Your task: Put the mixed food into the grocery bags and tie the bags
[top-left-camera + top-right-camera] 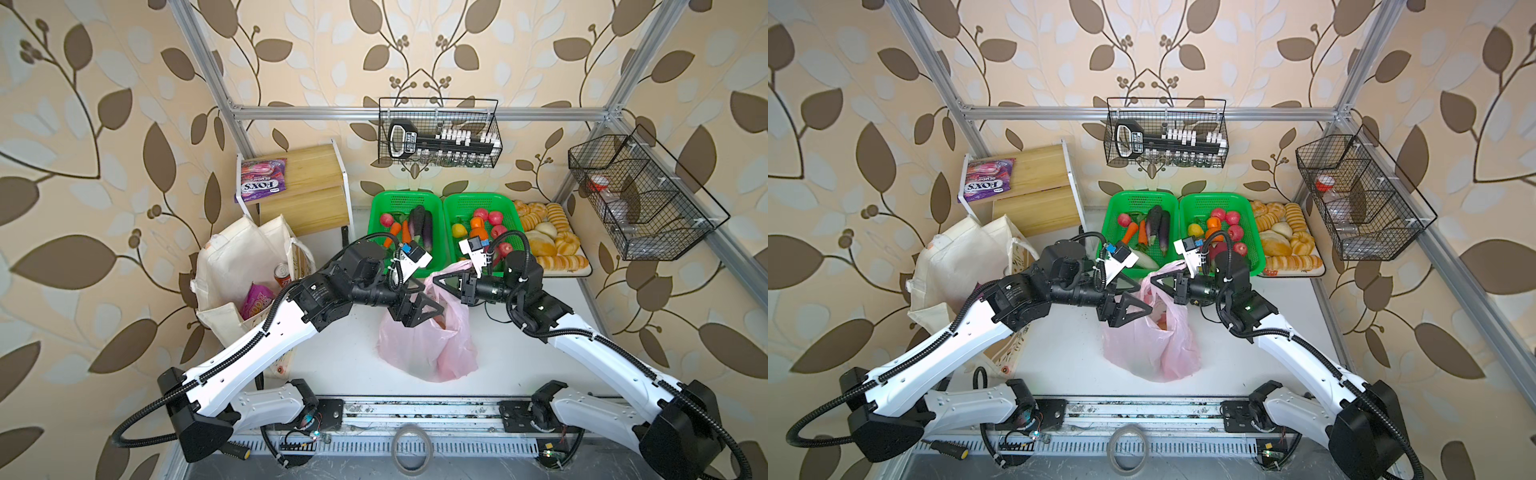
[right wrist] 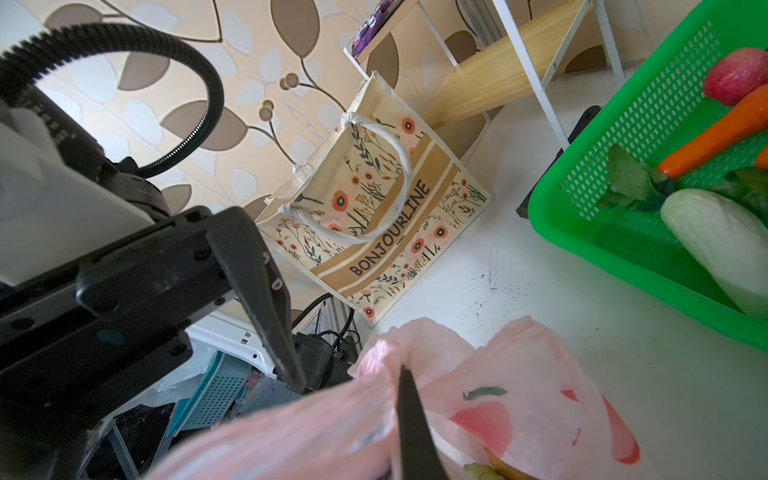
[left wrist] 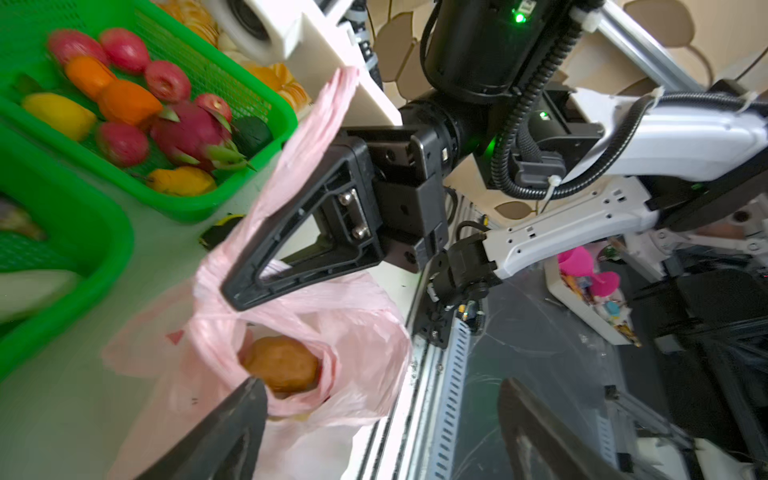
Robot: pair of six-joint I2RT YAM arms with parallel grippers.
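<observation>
With the right gripper point(image 3: 239, 291) clamped on a handle of the pink bag point(image 1: 415, 357), which sits mid-table holding the potato point(image 3: 280, 365), and the left gripper point(image 3: 379, 386) spread empty over its mouth, a one-sided pull could tip the bag and spill the potato.

Mock grocery corner in a robot lab: aluminium frame point(image 1: 415, 113), leaf wallpaper point(image 1: 124, 124), 2 green baskets point(image 1: 478, 198) of produce point(image 1: 494, 218) beyond the right gripper point(image 1: 435, 278).

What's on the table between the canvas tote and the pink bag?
Nothing: bare, scuffed table between canvas tote and pink bag, seen in the right wrist view.
</observation>
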